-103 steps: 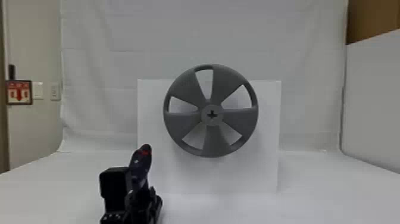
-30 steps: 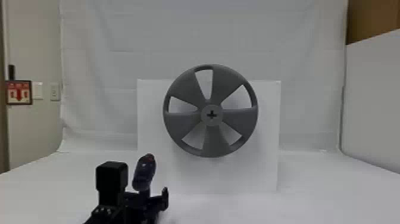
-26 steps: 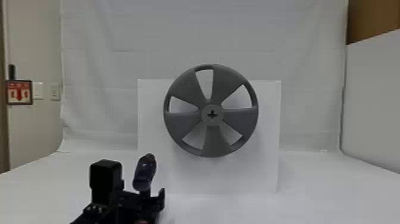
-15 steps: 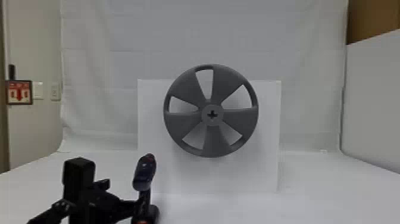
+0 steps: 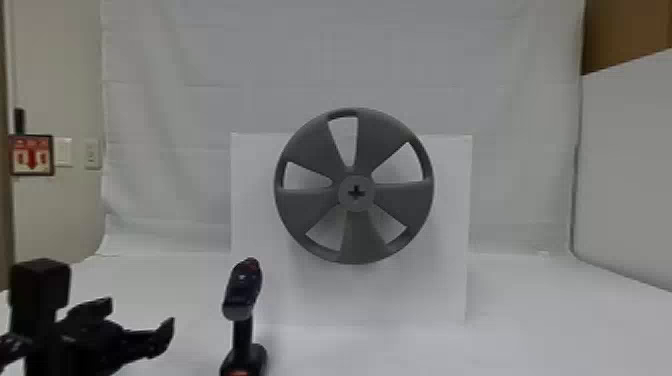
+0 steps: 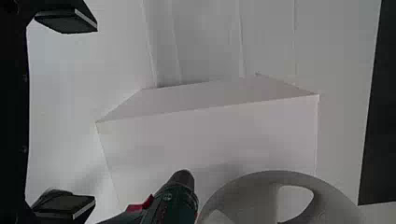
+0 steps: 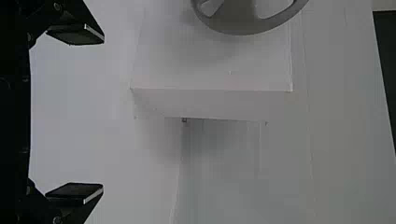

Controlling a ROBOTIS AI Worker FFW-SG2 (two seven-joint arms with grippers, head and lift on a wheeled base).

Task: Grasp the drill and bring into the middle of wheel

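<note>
Both fingers stand apart on my left gripper [image 6: 95, 114], likewise my right gripper [image 7: 103, 114]; I should back the left clear of the drill [image 5: 242, 295], lest it tip.

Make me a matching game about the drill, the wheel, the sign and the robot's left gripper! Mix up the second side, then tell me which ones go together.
Column 1
1. Drill
2. Wheel
3. Sign
4. Left gripper

Column 2
A. Round and grey, with a plus shape in its middle
B. Open and empty
C. Standing upright on the white table
D. Hanging on the wall, with a red arrow

Right pairs: 1-C, 2-A, 3-D, 4-B
</note>
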